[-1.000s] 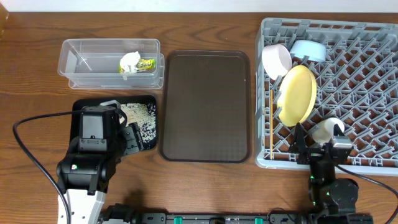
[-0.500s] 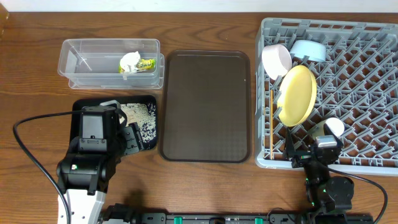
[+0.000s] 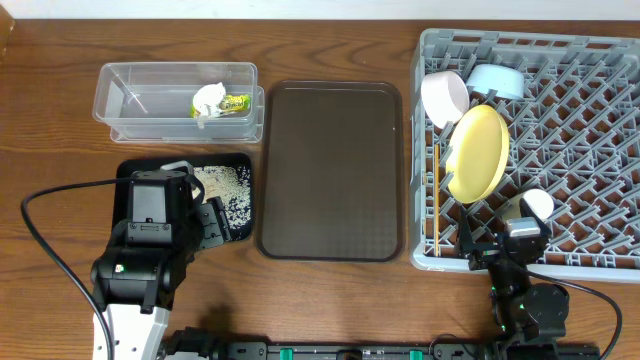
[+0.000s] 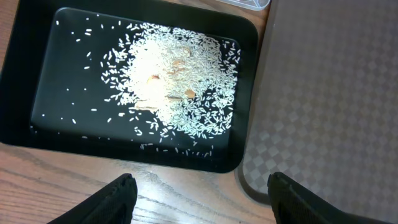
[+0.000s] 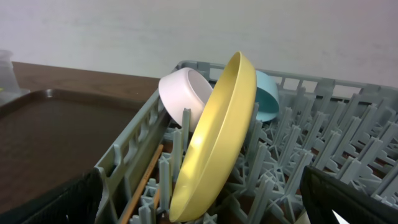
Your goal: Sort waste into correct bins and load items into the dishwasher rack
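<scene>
The clear box [image 3: 130, 100] holds the crumpled tissue [image 3: 207, 99] and the green-yellow wrapper [image 3: 235, 103]. Rice [image 4: 177, 81] lies in the black tray [image 4: 43, 99], which also shows in the overhead view [image 3: 140, 168]. In the grey rack [image 3: 520, 40] stand the yellow plate [image 3: 477, 152], the pinkish bowl [image 3: 445, 97], the blue bowl [image 3: 497, 80] and the pale green cup [image 3: 530, 206]. The chopsticks [image 3: 437, 195] lie along its left side. My left gripper [image 4: 202, 193] is open and empty over the wood by the black tray's near right corner. My right gripper [image 5: 205, 208] is open and empty at the rack's front edge, facing the plate [image 5: 217, 137].
The large dark brown serving tray [image 3: 330, 170] lies between the bins and the rack, and its corner shows in the left wrist view [image 4: 323, 93]. A black cable [image 3: 40, 215] loops from the left arm, above the table. The pinkish bowl [image 5: 183, 93] leans behind the plate.
My right gripper has drawn back a little toward the rack's front edge and to the left, away from the green cup. The cup stays in the rack. The left arm has not moved.
</scene>
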Controlling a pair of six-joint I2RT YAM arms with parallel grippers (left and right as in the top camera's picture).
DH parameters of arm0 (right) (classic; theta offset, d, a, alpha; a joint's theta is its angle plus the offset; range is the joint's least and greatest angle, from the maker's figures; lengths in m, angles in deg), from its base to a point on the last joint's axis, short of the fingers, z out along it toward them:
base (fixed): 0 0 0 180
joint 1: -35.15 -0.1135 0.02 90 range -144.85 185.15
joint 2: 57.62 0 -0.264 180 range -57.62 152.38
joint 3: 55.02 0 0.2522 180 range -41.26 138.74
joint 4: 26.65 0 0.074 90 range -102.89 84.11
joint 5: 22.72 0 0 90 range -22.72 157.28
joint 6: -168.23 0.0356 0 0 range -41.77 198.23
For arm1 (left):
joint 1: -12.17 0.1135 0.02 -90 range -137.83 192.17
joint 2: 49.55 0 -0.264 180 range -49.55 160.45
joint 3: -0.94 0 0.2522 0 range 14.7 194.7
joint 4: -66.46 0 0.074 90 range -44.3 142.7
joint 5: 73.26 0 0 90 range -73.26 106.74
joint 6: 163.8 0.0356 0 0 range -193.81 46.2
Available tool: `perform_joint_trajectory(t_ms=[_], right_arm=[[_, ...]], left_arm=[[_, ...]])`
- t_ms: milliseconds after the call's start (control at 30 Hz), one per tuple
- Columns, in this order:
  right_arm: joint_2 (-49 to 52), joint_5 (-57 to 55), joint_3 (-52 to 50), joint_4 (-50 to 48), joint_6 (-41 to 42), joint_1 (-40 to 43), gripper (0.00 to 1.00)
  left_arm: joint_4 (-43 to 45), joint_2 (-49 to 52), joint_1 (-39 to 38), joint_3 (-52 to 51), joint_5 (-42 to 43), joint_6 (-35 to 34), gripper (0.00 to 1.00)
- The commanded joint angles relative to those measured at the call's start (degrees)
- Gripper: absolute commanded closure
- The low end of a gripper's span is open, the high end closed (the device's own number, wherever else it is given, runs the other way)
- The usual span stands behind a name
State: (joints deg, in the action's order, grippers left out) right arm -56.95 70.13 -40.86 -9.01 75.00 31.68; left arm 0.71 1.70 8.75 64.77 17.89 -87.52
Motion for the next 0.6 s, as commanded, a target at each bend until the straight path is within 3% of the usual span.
perform_joint_trajectory(t_ms=[0,567], right_arm=[[-0.4,0.6,-0.1,0.2,-0.7,-0.5,0.01],[-0.4,0.6,-0.1,0.2,-0.7,-0.5,0.01]], left_arm=[[0.2,0.0,0.1,-0.2,-0.3,-0.5,0.29],[-2.4,-3.8,-0.2,-0.4,1.0,-0.7,0.29]])
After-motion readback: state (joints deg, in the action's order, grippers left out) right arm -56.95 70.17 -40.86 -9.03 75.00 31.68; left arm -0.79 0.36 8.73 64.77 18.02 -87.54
